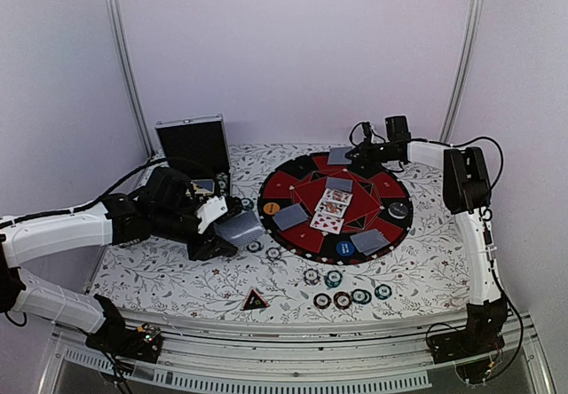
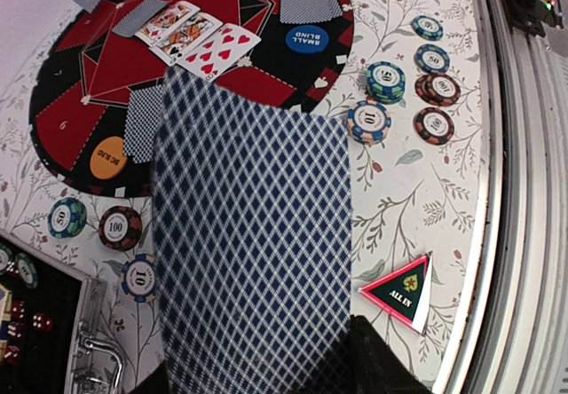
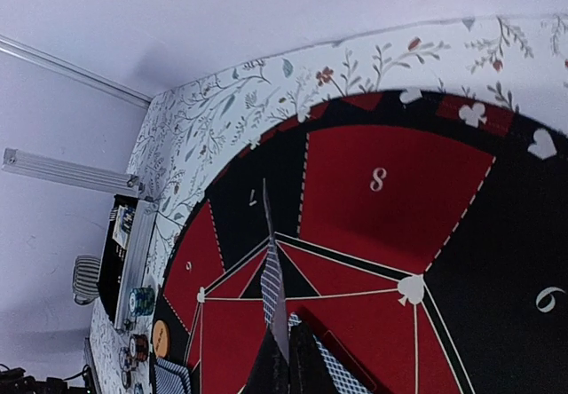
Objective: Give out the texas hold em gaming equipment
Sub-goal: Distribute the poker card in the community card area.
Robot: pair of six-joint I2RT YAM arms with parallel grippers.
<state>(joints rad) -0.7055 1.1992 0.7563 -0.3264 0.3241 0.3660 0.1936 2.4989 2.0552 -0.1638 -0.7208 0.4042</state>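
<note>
My left gripper is over the table's left side, shut on a deck of grey-blue-backed playing cards that fills the left wrist view. My right gripper reaches over the far edge of the round mat, shut on a single card seen edge-on. On the mat lie face-up cards, three face-down cards, an orange button, a blue button and a black button. Several poker chips sit in front of the mat. The red-black triangle lies near the front edge.
An open silver-edged black case stands at the back left, with more chips on the table beside it. The table's metal front rail runs close in front of the triangle.
</note>
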